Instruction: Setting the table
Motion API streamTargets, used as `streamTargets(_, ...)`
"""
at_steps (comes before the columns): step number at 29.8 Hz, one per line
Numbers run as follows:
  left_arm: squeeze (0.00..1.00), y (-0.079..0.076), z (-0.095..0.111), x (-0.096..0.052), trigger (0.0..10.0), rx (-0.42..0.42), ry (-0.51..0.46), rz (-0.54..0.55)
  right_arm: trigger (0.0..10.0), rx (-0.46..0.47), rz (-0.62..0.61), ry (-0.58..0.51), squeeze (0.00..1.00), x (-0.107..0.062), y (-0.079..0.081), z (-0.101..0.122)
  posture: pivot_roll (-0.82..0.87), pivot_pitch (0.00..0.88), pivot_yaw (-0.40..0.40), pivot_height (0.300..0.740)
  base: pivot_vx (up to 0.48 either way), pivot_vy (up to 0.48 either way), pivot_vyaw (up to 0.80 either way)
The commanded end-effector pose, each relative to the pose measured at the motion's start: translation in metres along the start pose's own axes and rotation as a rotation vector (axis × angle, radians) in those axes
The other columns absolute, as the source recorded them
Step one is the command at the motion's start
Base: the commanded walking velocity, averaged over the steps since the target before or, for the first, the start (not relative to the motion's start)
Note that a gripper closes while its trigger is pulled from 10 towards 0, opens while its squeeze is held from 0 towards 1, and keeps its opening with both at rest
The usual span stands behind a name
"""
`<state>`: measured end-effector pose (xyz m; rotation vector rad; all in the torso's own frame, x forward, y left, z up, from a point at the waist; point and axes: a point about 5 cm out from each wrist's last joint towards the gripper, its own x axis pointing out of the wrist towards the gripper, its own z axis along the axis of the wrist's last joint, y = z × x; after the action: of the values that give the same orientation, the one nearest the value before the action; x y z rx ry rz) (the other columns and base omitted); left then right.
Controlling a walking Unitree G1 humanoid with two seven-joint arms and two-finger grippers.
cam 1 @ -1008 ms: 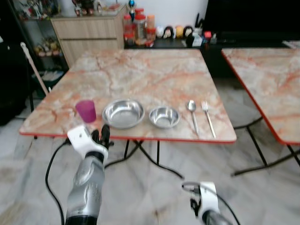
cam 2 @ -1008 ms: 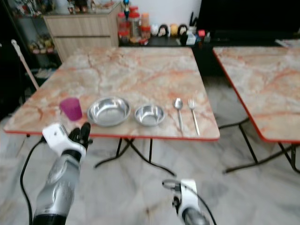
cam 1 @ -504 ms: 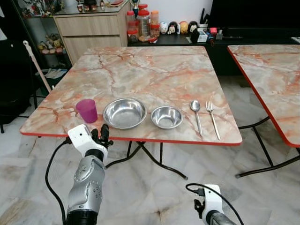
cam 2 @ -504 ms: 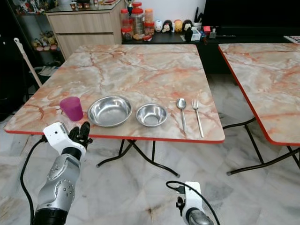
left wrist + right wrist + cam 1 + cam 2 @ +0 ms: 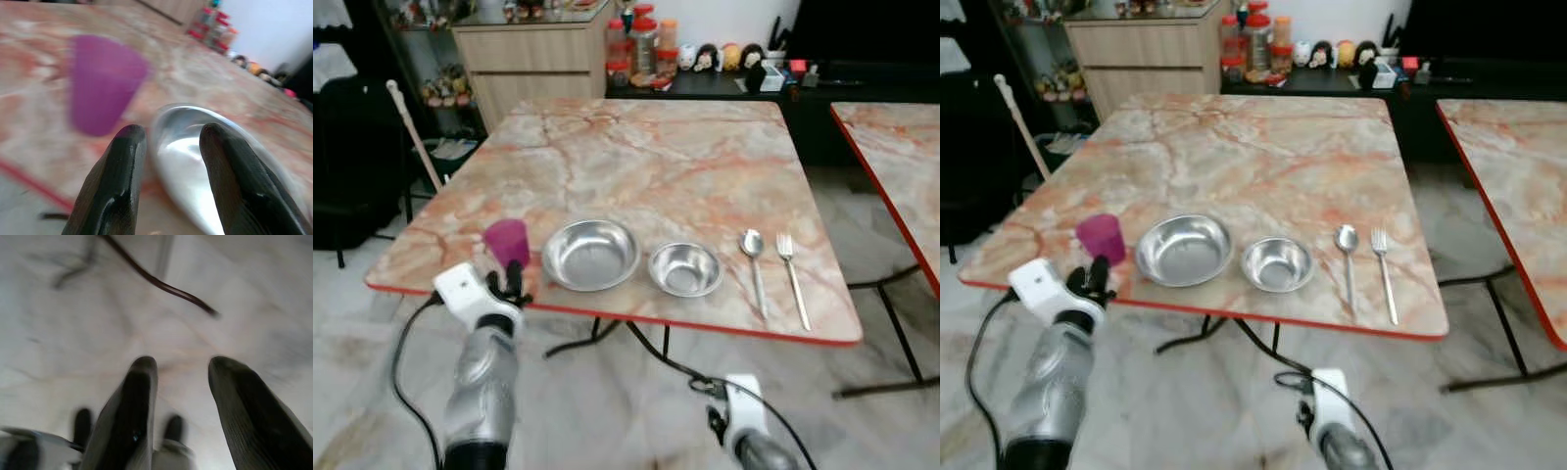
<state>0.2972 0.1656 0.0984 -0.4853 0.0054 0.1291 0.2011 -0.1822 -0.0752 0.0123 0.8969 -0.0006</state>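
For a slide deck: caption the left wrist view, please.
Open left gripper at the table edge, facing a purple cup and steel bowl.

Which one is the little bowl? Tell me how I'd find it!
Look at the marble table, along the edge nearest the robot. In the row there, the little bowl sits between the wide bowl and the spoon. It is shiny metal like its neighbour, but clearly smaller.

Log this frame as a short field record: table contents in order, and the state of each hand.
table: marble-look top with a red edge
row along the near edge, robot's left to right: purple cup, large steel bowl, small steel bowl, spoon, fork
left hand: open, raised at the table's edge, near the cup
right hand: open, low, pointing at the floor
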Motion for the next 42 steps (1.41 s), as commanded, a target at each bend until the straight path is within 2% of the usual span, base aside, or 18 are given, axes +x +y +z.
streamTargets(1, 0.0, 0.008, 0.013, -0.001, 10.0, 0.024, -0.044, 0.01, 10.0, 0.012, 0.024, -0.014, 0.0, 0.002, 0.011, 0.005, 0.13, 0.0, 0.014, 0.74, 0.0, 0.0, 0.0)
streamTargets(4, 0.0, 0.01, 0.013, -0.005, 10.0, 0.02, -0.04, -0.006, 10.0, 0.02, 0.022, -0.008, 0.0, 0.002, 0.011, 0.004, 0.13, 0.0, 0.018, 0.74, 0.0, 0.0, 0.0)
streamTargets(6, 0.0, 0.01, 0.007, -0.01, 10.0, 0.021, 0.021, -0.053, 10.0, 0.02, 0.023, -0.004, 0.0, 0.002, 0.012, 0.002, 0.14, 0.003, 0.021, 0.74, 0.0, 0.0, 0.0)
streamTargets(9, 0.0, 0.009, 0.002, -0.014, 10.0, 0.055, 0.06, -0.079, 10.0, 0.021, 0.024, -0.001, 0.0, 0.001, 0.012, 0.001, 0.14, 0.006, 0.022, 0.74, 0.0, 0.0, 0.0)
streamTargets(11, 0.01, 0.008, -0.002, -0.017, 10.0, 0.03, 0.082, -0.084, 10.0, 0.021, 0.026, 0.0, 0.0, 0.001, 0.013, 0.001, 0.14, 0.012, 0.027, 0.74, 0.0, 0.0, 0.0)
streamTargets(12, 1.0, 0.008, -0.003, -0.018, 10.0, 0.014, 0.086, -0.078, 10.0, 0.022, 0.027, 0.001, 0.0, 0.001, 0.014, 0.0, 0.14, 0.014, 0.029, 0.74, 0.0, 0.0, 0.0)
streamTargets(17, 1.0, 0.009, -0.004, -0.016, 10.0, -0.044, 0.11, -0.067, 10.0, 0.028, 0.03, 0.001, 0.0, 0.002, 0.016, 0.0, 0.14, 0.017, 0.033, 0.74, 0.0, 0.0, 0.0)
streamTargets(21, 1.0, 0.009, -0.001, -0.011, 10.0, -0.14, 0.119, -0.029, 10.0, 0.032, 0.028, 0.005, 0.0, 0.001, 0.015, -0.001, 0.13, 0.008, 0.035, 0.74, 0.0, 0.0, 0.0)
streamTargets(27, 1.0, 0.01, 0.001, -0.007, 10.0, -0.159, 0.125, -0.027, 10.0, 0.036, 0.025, 0.002, 0.0, 0.001, 0.015, 0.0, 0.12, 0.0, 0.039, 0.74, 0.0, 0.0, 0.0)
streamTargets(31, 1.0, 0.007, 0.001, -0.004, 10.0, -0.134, 0.146, -0.037, 10.0, 0.036, 0.024, 0.002, 0.0, 0.001, 0.014, 0.0, 0.12, 0.0, 0.04, 0.74, 0.0, 0.0, 0.0)
streamTargets(32, 1.0, 0.006, -0.001, -0.002, 10.0, -0.104, 0.163, -0.034, 10.0, 0.035, 0.024, 0.002, 0.0, 0.001, 0.014, 0.0, 0.12, 0.0, 0.04, 0.74, 0.0, 0.0, 0.0)
streamTargets(33, 0.15, 0.005, -0.004, 0.0, 10.0, -0.021, 0.192, -0.024, 10.0, 0.033, 0.025, 0.003, 0.0, 0.001, 0.014, -0.001, 0.12, 0.0, 0.041, 0.74, 0.0, 0.0, 0.0)
streamTargets(34, 0.0, 0.005, -0.005, 0.002, 10.0, 0.037, 0.201, -0.02, 10.0, 0.033, 0.025, 0.003, 0.0, 0.001, 0.014, -0.001, 0.12, 0.0, 0.043, 0.74, 0.0, 0.0, 0.0)
streamTargets(36, 0.0, 0.002, -0.008, 0.003, 10.0, 0.119, 0.217, -0.036, 10.0, 0.031, 0.026, 0.004, 0.0, 0.001, 0.015, -0.001, 0.11, 0.0, 0.046, 0.74, 0.0, 0.0, 0.0)
streamTargets(40, 0.0, -0.003, -0.013, 0.006, 10.0, 0.133, 0.24, -0.048, 10.0, 0.029, 0.03, 0.005, 0.0, 0.001, 0.016, -0.002, 0.11, 0.0, 0.048, 0.74, 0.0, 0.0, 0.0)
streamTargets(42, 0.0, -0.007, -0.017, 0.012, 10.0, 0.242, 0.26, -0.048, 10.0, 0.024, 0.033, 0.005, 0.0, 0.001, 0.017, -0.002, 0.1, 0.0, 0.05, 0.74, 0.0, 0.0, 0.0)
